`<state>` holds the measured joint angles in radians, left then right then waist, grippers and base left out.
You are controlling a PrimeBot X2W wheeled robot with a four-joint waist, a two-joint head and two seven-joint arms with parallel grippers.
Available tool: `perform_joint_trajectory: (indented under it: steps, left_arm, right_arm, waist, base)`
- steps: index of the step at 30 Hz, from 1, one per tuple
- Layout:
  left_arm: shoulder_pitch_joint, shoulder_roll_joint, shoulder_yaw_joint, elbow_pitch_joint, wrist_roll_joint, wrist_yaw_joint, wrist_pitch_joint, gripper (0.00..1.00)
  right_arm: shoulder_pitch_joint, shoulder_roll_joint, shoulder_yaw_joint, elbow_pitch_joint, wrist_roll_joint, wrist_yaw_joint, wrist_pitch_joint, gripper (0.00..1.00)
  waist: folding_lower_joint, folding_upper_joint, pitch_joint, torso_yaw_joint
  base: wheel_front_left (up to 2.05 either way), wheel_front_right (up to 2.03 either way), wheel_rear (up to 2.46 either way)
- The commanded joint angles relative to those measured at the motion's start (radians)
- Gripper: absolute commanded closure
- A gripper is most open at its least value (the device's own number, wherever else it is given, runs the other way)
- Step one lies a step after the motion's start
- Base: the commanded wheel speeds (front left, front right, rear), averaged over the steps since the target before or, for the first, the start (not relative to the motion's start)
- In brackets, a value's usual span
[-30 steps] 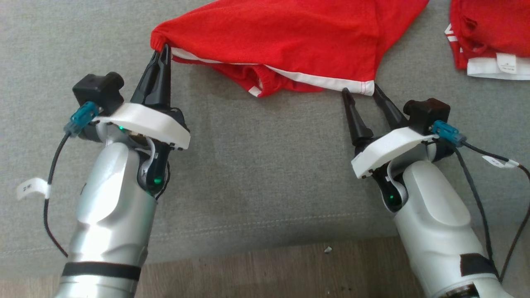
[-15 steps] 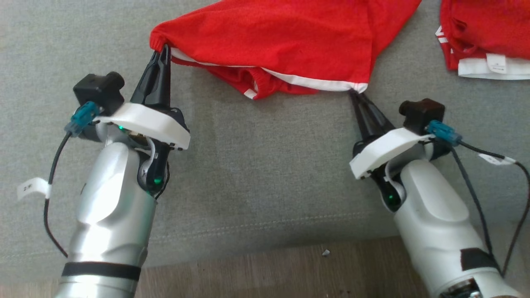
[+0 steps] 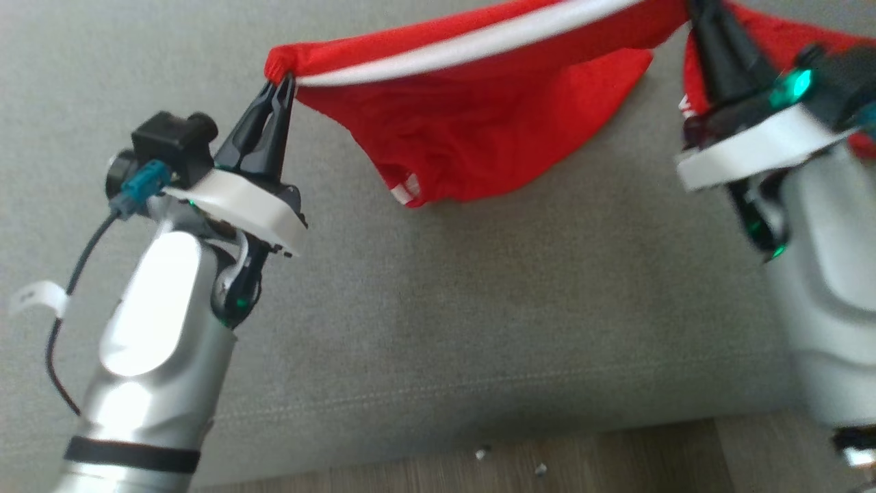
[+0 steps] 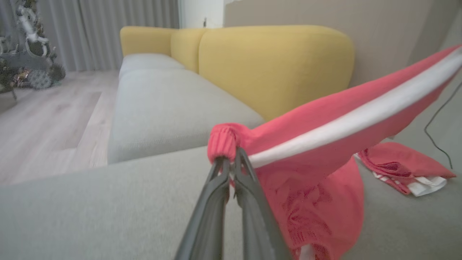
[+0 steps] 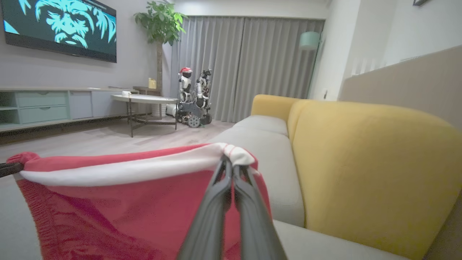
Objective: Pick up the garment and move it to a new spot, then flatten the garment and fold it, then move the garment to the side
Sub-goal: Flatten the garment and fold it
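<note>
**Red garment strung above the grey sofa seat**

Head view: the left end effector point(image 3: 282, 82) is pinched tight on a red corner of the garment point(image 3: 465, 130). The right end effector point(image 3: 699, 17) is clamped on the far end of the garment's white band. The cloth sags between them over the sofa seat point(image 3: 479, 308) (grey, coarse weave, one seam near its front). A strip of wooden floor point(image 3: 616, 459) runs along the seat's front edge.

Left wrist view: the closed fingers grip the ribbed corner. The yellow backrest point(image 4: 274, 65) rises behind the seat, and a second red garment point(image 4: 397, 168) lies folded on the seat.

Right wrist view: the closed fingers hold the white band. Beyond the sofa's far end are a round table point(image 5: 144, 99), a wall screen point(image 5: 61, 29), a potted plant point(image 5: 160, 21) and grey curtains point(image 5: 252, 65).
</note>
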<state>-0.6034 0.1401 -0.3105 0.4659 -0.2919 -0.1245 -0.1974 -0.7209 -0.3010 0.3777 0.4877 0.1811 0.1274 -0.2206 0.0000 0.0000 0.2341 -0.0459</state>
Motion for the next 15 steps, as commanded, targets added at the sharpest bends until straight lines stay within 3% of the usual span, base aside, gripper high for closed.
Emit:
perform_joint_trajectory:
  steps: [1, 9, 15]
  left_arm:
    - [-0.030, 0.049, 0.020, -0.070, -0.001, -0.005, 0.016, 1.00]
    - [-0.023, 0.141, -0.026, -0.293, -0.031, -0.006, 0.144, 1.00]
    - [0.053, 0.215, -0.017, -0.461, -0.064, -0.005, 0.257, 1.00]
  right_arm:
    - [-0.034, -0.024, 0.012, -0.070, 0.004, 0.003, 0.022, 1.00]
    - [-0.066, -0.126, 0.027, -0.261, 0.050, 0.003, 0.186, 1.00]
    - [-0.049, -0.222, 0.084, -0.388, 0.133, 0.003, 0.386, 1.00]
  waist:
    - [0.0000, 0.0000, -0.053, 0.001]
    - [0.0000, 0.0000, -0.169, 0.003]
    - [0.0000, 0.0000, -0.232, -0.008]
  base:
    - [0.00, 0.00, 0.00]
    - [0.00, 0.00, 0.00]
    - [0.00, 0.00, 0.00]
